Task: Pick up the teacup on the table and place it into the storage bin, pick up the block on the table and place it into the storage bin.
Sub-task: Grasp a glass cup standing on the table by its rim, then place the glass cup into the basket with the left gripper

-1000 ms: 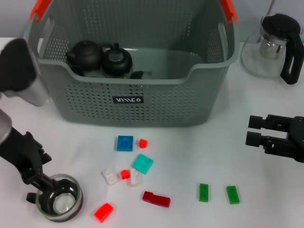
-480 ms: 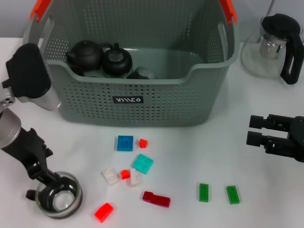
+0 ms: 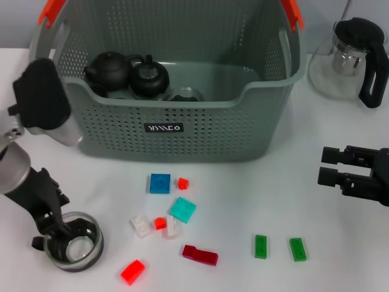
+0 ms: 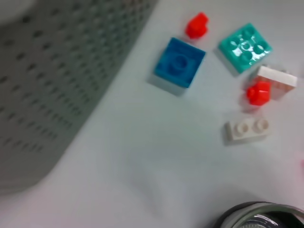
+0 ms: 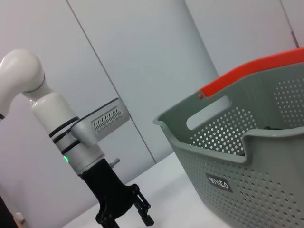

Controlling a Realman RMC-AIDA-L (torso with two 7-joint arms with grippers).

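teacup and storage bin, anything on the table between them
In the head view, only bare white table lies between the teacup, with the left pincer open at its rim, and the storage bin; the blocks sit off to the right.

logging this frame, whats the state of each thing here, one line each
teacup: upright on the table, left gripper finger inside its rim
left gripper: at the teacup, open
right gripper: idle above the table on the right, open, holding nothing
storage bin: upright, two dark teapots inside
glass teapot: upright, lid on, right of the bin
blocks: scattered on the table, none picked up
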